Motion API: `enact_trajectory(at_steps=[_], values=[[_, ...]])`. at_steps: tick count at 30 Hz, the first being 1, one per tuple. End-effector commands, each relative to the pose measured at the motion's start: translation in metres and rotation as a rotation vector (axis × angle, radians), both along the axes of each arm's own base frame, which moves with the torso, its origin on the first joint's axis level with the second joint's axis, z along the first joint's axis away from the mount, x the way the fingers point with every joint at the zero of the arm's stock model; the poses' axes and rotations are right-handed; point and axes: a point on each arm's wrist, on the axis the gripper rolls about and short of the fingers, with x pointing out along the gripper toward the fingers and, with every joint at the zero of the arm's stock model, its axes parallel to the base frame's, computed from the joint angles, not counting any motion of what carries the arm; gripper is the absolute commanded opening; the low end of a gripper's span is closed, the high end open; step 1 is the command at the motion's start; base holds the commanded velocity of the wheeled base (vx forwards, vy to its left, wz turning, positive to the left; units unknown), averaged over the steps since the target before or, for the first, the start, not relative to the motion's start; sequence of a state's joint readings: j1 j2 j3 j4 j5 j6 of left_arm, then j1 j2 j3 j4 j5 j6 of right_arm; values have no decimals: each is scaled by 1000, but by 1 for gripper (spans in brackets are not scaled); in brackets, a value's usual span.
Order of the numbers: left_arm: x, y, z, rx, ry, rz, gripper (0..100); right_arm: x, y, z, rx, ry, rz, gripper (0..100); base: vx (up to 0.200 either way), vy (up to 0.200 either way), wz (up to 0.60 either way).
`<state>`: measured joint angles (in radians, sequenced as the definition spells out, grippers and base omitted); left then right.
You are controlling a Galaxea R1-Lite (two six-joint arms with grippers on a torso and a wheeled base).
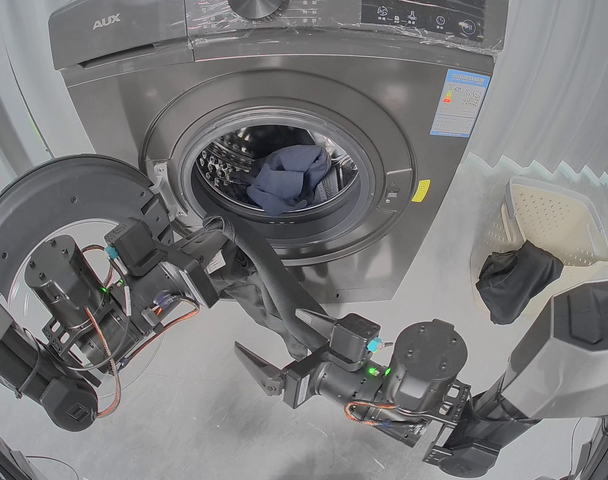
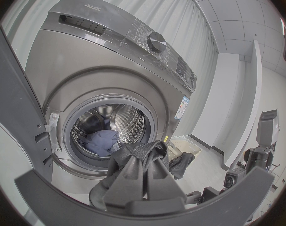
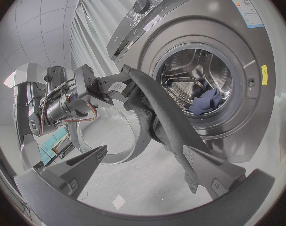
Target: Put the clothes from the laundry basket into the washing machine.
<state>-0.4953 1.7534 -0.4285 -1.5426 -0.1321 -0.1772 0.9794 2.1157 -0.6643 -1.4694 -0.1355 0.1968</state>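
Observation:
The grey washing machine (image 1: 384,95) stands with its door (image 1: 57,195) swung open to the left. A blue garment (image 1: 287,178) lies in the drum (image 2: 127,123). My left gripper (image 1: 217,233) is shut on the top of a dark grey garment (image 1: 271,281), just below and left of the drum opening. The garment hangs down and passes behind one finger (image 3: 209,168) of my right gripper (image 1: 272,336), which stands open lower down in front of the machine. The white laundry basket (image 1: 557,225) sits on the floor at the right, a black garment (image 1: 517,281) hanging over its rim.
The open door takes up the room at the left, close behind my left arm. Pale floor lies in front of the machine. Curtains hang behind and beside it.

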Motion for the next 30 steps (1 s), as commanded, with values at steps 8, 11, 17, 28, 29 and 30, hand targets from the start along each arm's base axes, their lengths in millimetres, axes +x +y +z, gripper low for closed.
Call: enact_trajectory(at_steps=[8,11,17,28,29,30], values=[[2,-2,3,-11,-12,15,0,-5,29,-17,2,-3,93,100,0,0,0],[3,-3,2,-8,-8,14,0,-6,39,-21,1,-2,123,100,0,0,0],[3,-3,2,-9,-9,12,0,9,54,-21,1,1,126,100,0,0,0],[0,-3,3,-10,-13,11,0,68,56,-40,-10,-12,9,100,0,0,0],[0,-3,3,-9,-11,9,0,82,46,-41,-30,-39,-35,100,0,0,0],[0,-3,3,-10,-13,9,0,89,40,-40,-42,-61,-57,100,0,0,0]])
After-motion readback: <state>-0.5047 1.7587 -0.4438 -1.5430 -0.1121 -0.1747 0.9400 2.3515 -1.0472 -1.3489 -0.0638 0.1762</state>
